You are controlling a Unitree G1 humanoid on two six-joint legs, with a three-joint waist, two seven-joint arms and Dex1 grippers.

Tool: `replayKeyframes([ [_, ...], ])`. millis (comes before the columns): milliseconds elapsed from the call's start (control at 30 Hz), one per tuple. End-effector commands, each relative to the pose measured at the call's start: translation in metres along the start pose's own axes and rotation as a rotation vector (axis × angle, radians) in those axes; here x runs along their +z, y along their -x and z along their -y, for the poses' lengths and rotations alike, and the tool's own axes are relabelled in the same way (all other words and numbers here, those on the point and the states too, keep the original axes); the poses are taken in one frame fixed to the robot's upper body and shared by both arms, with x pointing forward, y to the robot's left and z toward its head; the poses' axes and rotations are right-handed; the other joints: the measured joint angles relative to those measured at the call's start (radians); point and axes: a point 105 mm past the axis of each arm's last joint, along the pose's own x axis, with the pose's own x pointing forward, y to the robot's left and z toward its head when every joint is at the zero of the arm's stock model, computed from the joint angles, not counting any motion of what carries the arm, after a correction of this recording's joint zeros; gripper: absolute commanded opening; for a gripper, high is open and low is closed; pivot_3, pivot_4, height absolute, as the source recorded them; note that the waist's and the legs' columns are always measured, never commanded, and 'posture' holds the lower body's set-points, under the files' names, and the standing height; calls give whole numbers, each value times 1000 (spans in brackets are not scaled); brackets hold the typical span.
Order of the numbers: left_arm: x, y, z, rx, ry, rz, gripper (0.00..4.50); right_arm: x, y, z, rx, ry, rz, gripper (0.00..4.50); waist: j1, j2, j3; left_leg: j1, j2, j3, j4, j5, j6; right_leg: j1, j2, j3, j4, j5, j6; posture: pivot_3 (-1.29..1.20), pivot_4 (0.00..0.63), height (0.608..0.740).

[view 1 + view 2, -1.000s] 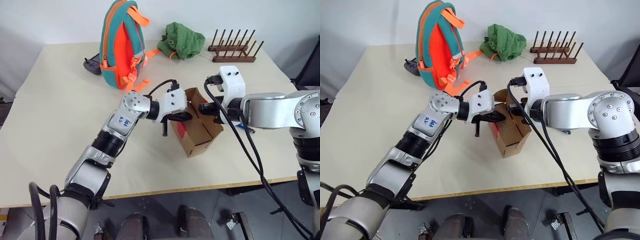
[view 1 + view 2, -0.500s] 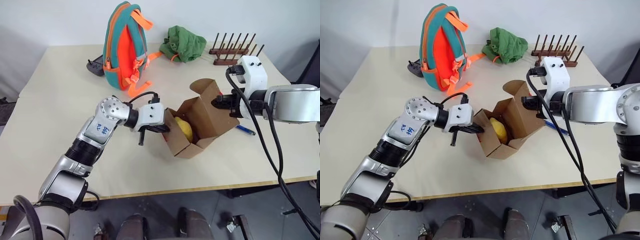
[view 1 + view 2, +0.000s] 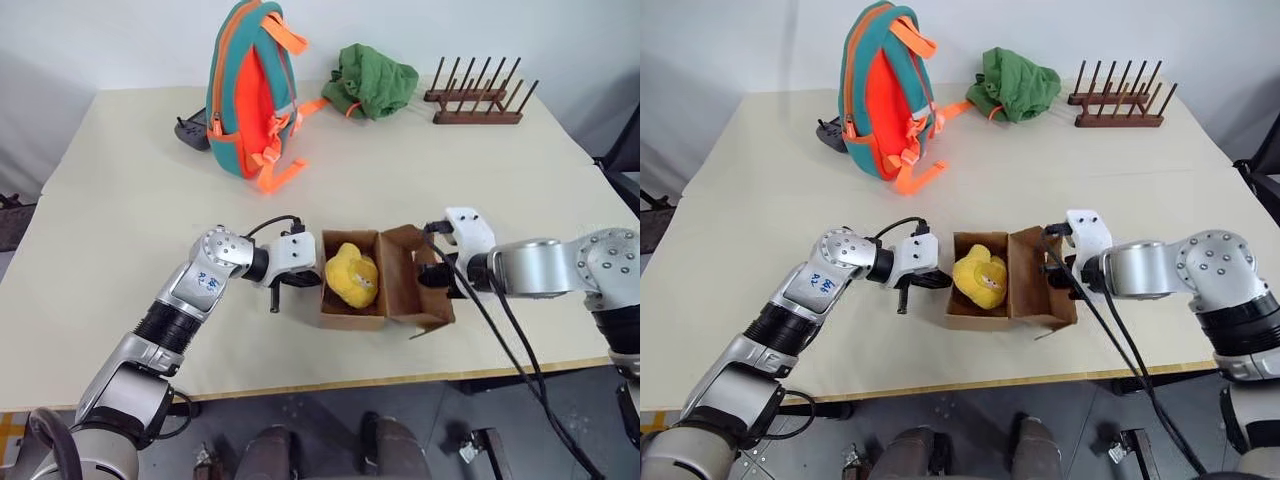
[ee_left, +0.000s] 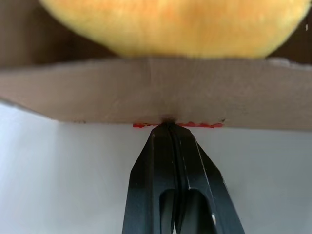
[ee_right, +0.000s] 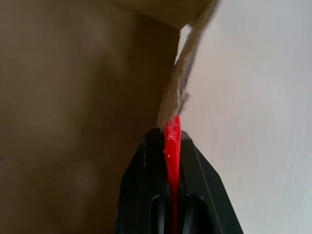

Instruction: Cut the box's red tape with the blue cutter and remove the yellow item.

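Holding: left gripper (image 3: 303, 279) and right gripper (image 3: 432, 280) are each pinched tight on an opposite flap edge of the box (image 3: 352, 312), which sits open on the table (image 3: 120, 200) between them.
Left grip: fingers (image 4: 181, 161) clamped on a flap rim, a sliver of red tape (image 4: 178, 125) right at the tips.
Right grip: jaws closed on the far flap, with a strip of the same red tape squeezed between them.
Key relation: yellow item (image 3: 352, 277) lies inside the open carton, just past the left fingertips across the flap, and farther from the right gripper, beyond the spread flaps.
Nearer hand: judged to be the left; it points almost straight at the item over the rim.
Long axis: the carton with flaps spread runs from one gripper to the other; the item sits at the left gripper's end of it.
Next move: one hand would have to let go of its flap before reaching in, likely the left.
Materials: carton is brown corrugated card, thin-walled and light, with raw edges; it may shift once a grip loosens.
Item: bright yellow, rounded and lumpy, matte, soft-looking surface.
Tape: glossy red, already parted, scraps left on both flap edges.
Stage: cutting appears done; removal not yet begun.
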Motion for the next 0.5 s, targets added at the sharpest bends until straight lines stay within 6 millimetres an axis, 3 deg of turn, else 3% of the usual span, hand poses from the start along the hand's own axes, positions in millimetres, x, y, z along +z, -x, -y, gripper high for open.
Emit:
replayKeyframes([
  [33,-2,-5,4,-14,-11,-20,0,-1,1,-2,28,9,21,69,3,0,0,-1,0,2,0,0,0,0,0,0,-1,0,0,0,150,740],
  [233,1,-7,3,-3,-16,-4,0,1,-8,0,25,107,108,69,3,0,0,-2,-1,6,0,0,1,0,0,1,-1,0,1,0,150,740],
  [400,7,2,-5,22,-10,33,0,5,-4,4,64,161,189,1355,5,0,0,-2,-1,6,1,0,1,0,0,1,-1,1,1,0,150,740],
  [500,9,15,-16,77,-30,44,473,27,15,7,98,212,325,1904,3,0,0,-3,-5,6,1,0,1,-1,0,1,-1,1,1,0,150,740],
])
